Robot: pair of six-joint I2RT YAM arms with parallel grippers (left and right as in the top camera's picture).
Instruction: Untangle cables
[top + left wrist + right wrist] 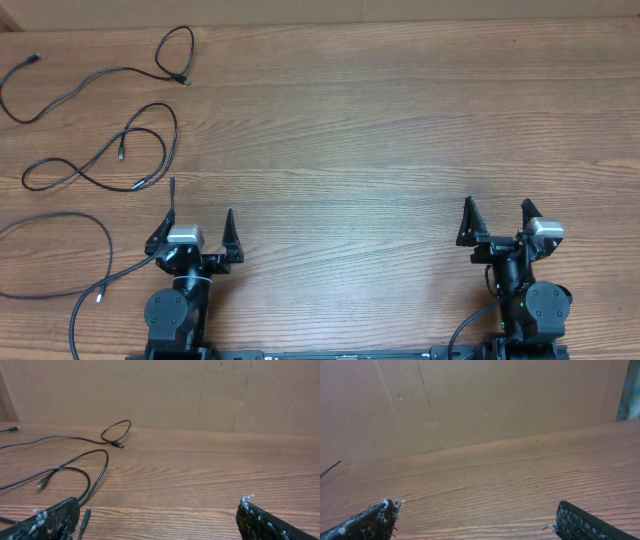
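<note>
Three thin black cables lie apart on the left of the wooden table (380, 130). One cable (100, 74) runs along the far left and ends in a small loop (116, 433). A second cable (150, 115) winds below it, also seen in the left wrist view (98, 469). The third cable (106, 232) curves by the near left edge, and its plug tip (84, 517) rests just beside my left gripper's left finger. My left gripper (200, 214) (160, 501) is open and holds nothing. My right gripper (497, 203) (477, 506) is open over bare wood, far from the cables.
A brown cardboard wall (200, 390) (485, 400) stands along the table's far edge. Thicker black wires (470, 325) trail from the arm bases at the near edge. A thin black cable end (330, 469) shows at the left edge of the right wrist view.
</note>
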